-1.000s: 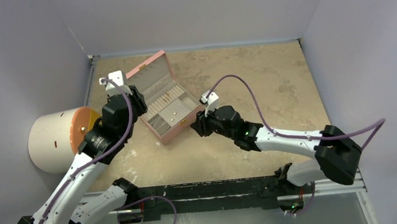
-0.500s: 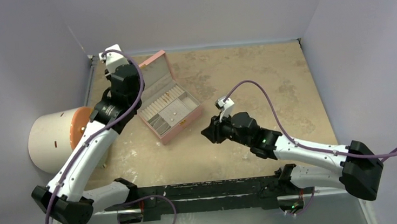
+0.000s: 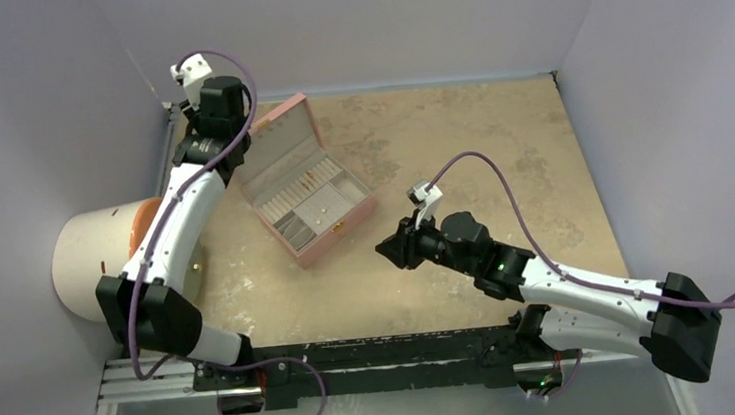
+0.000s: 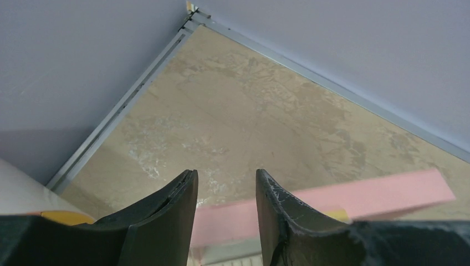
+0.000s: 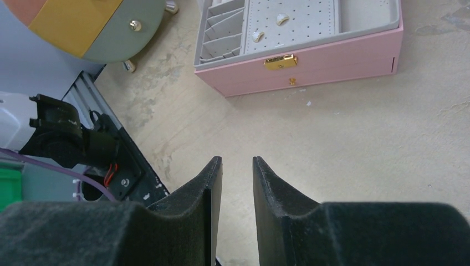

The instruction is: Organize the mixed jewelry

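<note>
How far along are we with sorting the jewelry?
Done: two small pieces sit on the perforated pad in the pink box. In hand: nothing; left tool and right tool are open, empty, not touching the box. Left: unclear; no loose jewelry is discernible.

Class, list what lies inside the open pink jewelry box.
The pink jewelry box holds grey-lined compartments: two small pieces sit on the perforated panel, gold-coloured pieces in the ring rolls behind. The lower drawer is shut, so its contents are hidden.

No writing, label or number (even tiny) is legible.
</note>
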`<state>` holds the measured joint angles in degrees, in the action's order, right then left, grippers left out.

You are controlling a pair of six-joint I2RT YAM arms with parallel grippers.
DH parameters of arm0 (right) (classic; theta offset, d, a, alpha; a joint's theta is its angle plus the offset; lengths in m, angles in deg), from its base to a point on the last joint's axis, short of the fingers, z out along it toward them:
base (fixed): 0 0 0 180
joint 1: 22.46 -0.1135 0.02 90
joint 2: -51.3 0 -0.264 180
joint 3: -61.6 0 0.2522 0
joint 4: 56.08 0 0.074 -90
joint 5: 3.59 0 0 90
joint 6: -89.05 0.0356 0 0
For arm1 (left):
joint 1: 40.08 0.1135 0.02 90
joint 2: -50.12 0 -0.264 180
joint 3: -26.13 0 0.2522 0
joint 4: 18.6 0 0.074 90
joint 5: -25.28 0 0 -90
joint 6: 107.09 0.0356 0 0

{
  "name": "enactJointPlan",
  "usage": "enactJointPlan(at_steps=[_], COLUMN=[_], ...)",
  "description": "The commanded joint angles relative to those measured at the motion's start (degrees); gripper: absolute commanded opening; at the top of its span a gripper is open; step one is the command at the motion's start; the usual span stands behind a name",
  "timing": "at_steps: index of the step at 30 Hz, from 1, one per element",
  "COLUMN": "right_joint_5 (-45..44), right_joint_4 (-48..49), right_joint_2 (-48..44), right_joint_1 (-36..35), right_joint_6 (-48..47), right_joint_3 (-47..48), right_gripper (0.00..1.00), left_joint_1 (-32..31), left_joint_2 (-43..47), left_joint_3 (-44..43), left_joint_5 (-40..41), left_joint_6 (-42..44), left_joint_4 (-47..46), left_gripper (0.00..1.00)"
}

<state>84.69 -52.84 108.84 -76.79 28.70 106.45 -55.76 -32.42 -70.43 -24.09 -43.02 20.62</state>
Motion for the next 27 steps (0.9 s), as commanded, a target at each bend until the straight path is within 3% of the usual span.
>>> enactJointPlan(at_steps=[1,12,27], right_joint_5=[1.1,-1.8,-0.4], right_joint_4=[0.8,-0.9,3.7], right_joint_2=[-2.6,-3.0,11.6], right_joint_1=[0.1,0.1,0.1], right_joint_6=[0.7,0.2,0.2], right_joint_3=[-0.5,-0.8,3.5], right_gripper=[0.29,0.3,0.28], left_joint_1=[5.1,8.3,8.2], left_joint_2=[-5.7,-12.7,-3.3], left_joint_3=[-6.6,-10.1,2.3], left_joint_5=[-7.0,-18.1,-28.7], left_joint_6=[-2.3,-4.1,-5.1], left_joint_4=[3.6,10.8,10.0], left_gripper=[0.42,0.41,0.38])
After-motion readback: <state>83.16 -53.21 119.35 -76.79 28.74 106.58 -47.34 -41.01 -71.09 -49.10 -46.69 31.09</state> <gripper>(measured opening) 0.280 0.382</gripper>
